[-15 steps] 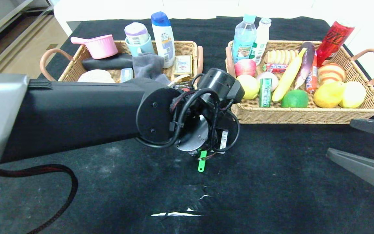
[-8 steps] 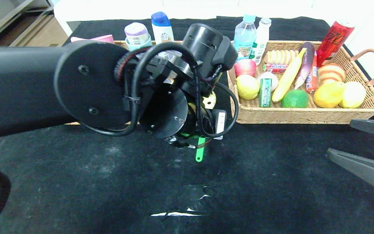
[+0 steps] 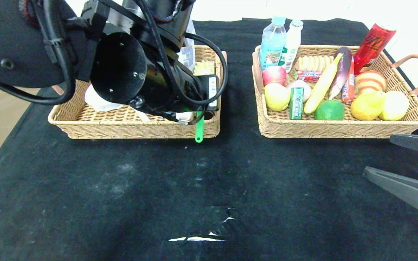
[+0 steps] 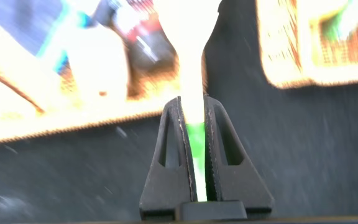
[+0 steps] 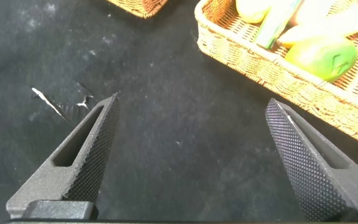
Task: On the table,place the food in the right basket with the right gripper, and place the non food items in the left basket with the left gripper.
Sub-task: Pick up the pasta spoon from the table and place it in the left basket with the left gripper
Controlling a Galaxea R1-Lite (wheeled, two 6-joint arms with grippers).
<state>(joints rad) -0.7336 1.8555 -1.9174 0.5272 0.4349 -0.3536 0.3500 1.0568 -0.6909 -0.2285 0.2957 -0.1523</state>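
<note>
Left gripper (image 4: 196, 146) clenched on thin green-handled item (image 3: 199, 128), possibly spatula; pale end blurred. Item hung below gripper, handle tip over near wall of left basket (image 3: 132, 128). Judged best: carry further in past rim, lower, then release, so handle would not catch wicker. Right gripper (image 5: 191, 155) parked well apart, jaws wide, empty, beside right basket (image 3: 339, 128). Left wrist view alone showed pinch; head view alone showed handle against rim.

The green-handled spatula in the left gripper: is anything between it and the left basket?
Nothing visible blocks it. The left gripper is shut on the green-handled spatula, whose handle hangs over the front rim of the left basket. The right gripper waits open, off to the side.
</note>
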